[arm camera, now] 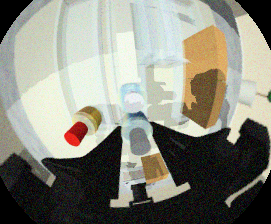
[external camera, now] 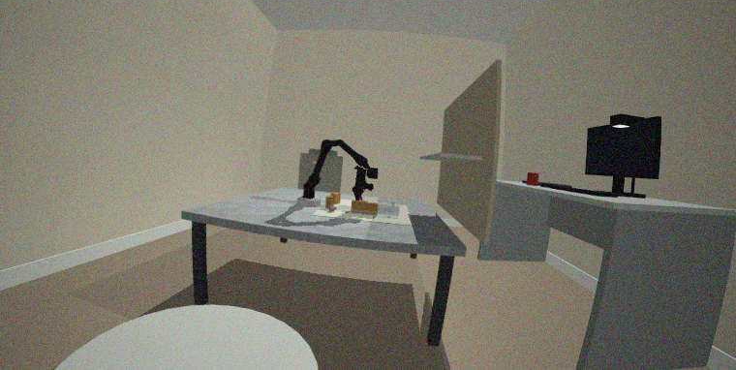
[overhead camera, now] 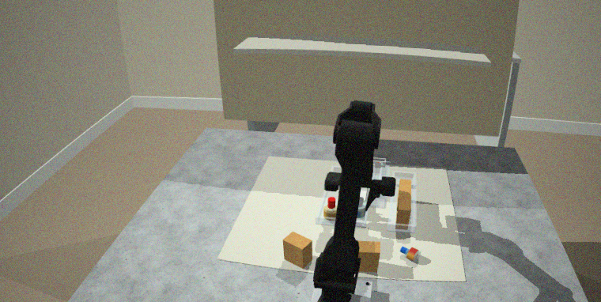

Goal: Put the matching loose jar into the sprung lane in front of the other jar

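On a mottled grey table (overhead camera: pixel 138 216) (external camera: pixel 319 231), beige walls around, pincer (arm camera: pixel 135 127) pinching a grey-capped jar (arm camera: pixel 137 131).

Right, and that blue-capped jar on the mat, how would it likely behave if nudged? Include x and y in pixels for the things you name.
The blue-capped jar (overhead camera: pixel 413 253) would probably roll, since it lies on its side with a rounded body. Its narrower cap might make it swerve rather than run straight. It looks small beside the wooden blocks (overhead camera: pixel 297 250) (overhead camera: pixel 370 256), so a light push would likely do.

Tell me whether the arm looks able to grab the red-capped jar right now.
Probably not yet: the gripper is already shut on a grey-capped jar. The red-capped jar stands off to one side, its cap uncovered.
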You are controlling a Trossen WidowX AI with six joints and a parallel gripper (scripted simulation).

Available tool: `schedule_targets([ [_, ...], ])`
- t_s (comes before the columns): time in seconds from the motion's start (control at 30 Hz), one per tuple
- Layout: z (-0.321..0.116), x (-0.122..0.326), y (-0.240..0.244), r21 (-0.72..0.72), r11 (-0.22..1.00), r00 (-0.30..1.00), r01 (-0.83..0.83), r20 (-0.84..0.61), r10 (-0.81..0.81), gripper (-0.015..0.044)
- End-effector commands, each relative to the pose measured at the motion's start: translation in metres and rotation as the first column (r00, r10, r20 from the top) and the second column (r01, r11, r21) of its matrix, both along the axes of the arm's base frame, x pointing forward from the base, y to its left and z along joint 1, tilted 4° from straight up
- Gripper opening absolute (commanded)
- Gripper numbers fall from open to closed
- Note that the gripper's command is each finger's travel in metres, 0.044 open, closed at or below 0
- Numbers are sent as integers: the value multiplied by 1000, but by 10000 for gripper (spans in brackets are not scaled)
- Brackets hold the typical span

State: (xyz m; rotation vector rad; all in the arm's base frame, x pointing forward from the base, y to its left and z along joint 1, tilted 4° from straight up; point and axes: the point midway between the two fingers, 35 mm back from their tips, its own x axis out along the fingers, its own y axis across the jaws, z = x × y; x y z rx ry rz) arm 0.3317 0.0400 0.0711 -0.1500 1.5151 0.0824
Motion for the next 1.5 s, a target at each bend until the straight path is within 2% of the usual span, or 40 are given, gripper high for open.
schedule_targets([
  [0.0, 4, 8, 2, 8, 1000, 1000, -4, 31, 4, 0],
  [1.47, 4, 12, 2, 8, 1000, 1000, -4, 31, 4, 0],
])
